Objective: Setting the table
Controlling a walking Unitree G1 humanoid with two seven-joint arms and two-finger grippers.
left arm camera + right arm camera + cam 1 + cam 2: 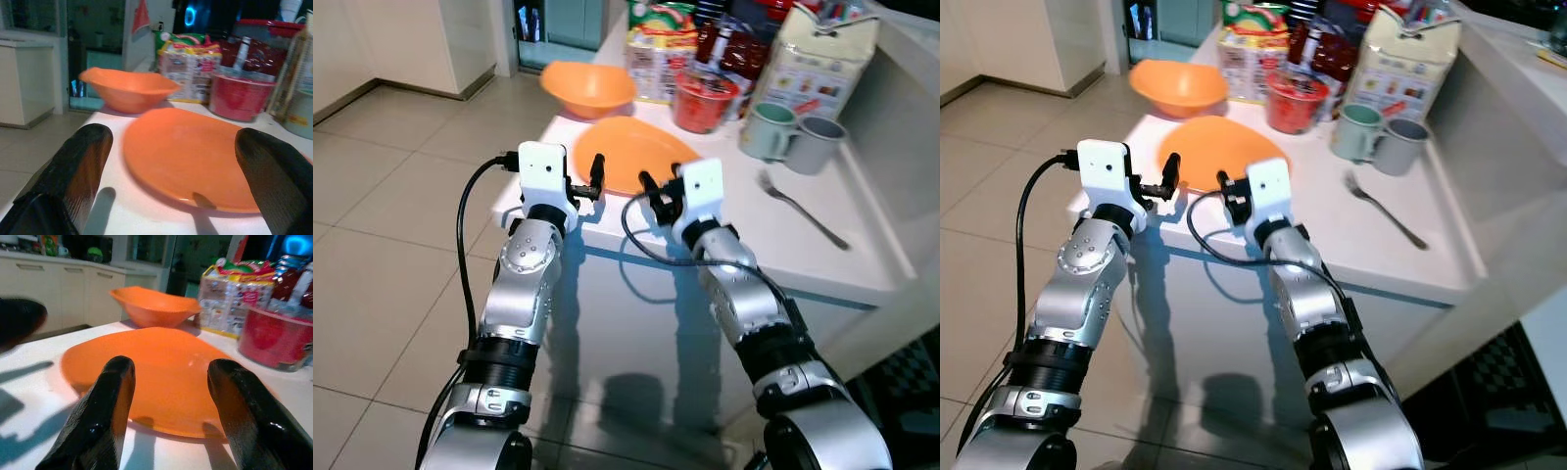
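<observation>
- I see the orange plate (634,155) lying flat on the white table (862,257), at upper centre of the head views, close to the table's near edge.
- My left gripper (594,182) hovers at the plate's near-left rim; its fingers (78,171) are spread wide with nothing between them.
- My right gripper (649,194) sits at the plate's near rim, just right of the left one; its fingers (105,411) are parted, less widely, and hold nothing.
- Behind the plate, at upper left of the table, stands an orange bowl (588,87).
- Right of the bowl are a snack packet (658,57) and a red tub (704,98).
- Further right two mugs (790,135) stand side by side before a carton (822,61).
- A fork (802,209) lies on the table right of the plate, well apart from it.
</observation>
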